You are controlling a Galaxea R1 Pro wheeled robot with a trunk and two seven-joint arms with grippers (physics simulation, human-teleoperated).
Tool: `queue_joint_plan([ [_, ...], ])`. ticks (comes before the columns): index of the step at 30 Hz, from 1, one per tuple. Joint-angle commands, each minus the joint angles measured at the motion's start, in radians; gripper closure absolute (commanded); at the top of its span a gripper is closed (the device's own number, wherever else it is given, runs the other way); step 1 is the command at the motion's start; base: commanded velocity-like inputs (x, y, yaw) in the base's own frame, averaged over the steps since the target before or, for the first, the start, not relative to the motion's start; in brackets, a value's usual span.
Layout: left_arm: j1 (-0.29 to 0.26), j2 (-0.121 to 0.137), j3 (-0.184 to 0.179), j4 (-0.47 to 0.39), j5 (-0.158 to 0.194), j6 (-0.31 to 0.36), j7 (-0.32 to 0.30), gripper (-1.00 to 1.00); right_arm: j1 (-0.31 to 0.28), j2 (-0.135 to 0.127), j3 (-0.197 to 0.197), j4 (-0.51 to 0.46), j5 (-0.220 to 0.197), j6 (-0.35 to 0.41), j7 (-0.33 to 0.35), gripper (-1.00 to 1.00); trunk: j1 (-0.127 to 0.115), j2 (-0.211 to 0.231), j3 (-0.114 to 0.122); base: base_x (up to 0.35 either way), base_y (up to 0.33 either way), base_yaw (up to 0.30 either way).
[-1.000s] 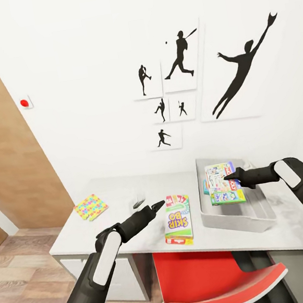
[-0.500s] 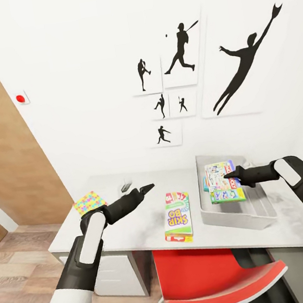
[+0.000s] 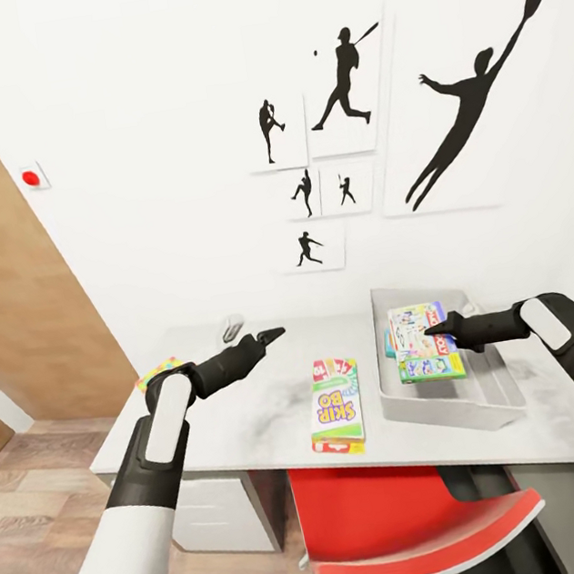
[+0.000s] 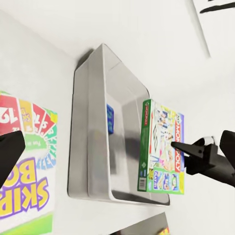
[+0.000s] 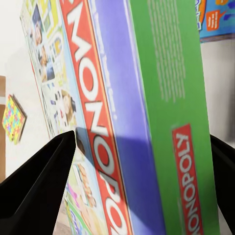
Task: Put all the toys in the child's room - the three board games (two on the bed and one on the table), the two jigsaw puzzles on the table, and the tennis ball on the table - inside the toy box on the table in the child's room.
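The right gripper [image 3: 441,330] hangs over the shallow light grey rectangular toy box [image 3: 502,399] on the long pale grey table [image 3: 269,414], its jaws spread either side of the pale green-edged "MONOPOLY" board game [image 3: 421,343], which they hold up over a blue cartoon game [image 5: 218,17] in the box. To finish well, lower the held game into the box, clear of the walls, and open the jaws. The left gripper [image 3: 267,336] hovers empty and wide open beyond the green, white and red "SKIP-BO" box [image 3: 336,404] (probably next). The multicoloured jigsaw puzzles [image 3: 153,375] lie near the table's left edge, partly behind the left arm.
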Motion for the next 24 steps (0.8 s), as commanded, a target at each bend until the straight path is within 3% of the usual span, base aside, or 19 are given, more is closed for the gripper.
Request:
queue_joint_plan([
  [1,-0.003,-0.001,0.001,0.002,-0.005,0.005,-0.005,-1.00,-0.001,-0.002,0.004,0.000,0.005,0.000,0.010,1.00,0.000,-0.002,-0.004,0.000,0.000,0.000],
  [24,-0.001,-0.009,-0.007,0.035,-0.005,0.004,0.014,-1.00,-0.003,-0.013,0.003,0.000,0.005,0.000,0.010,1.00,0.000,-0.002,-0.041,0.000,0.000,0.000],
])
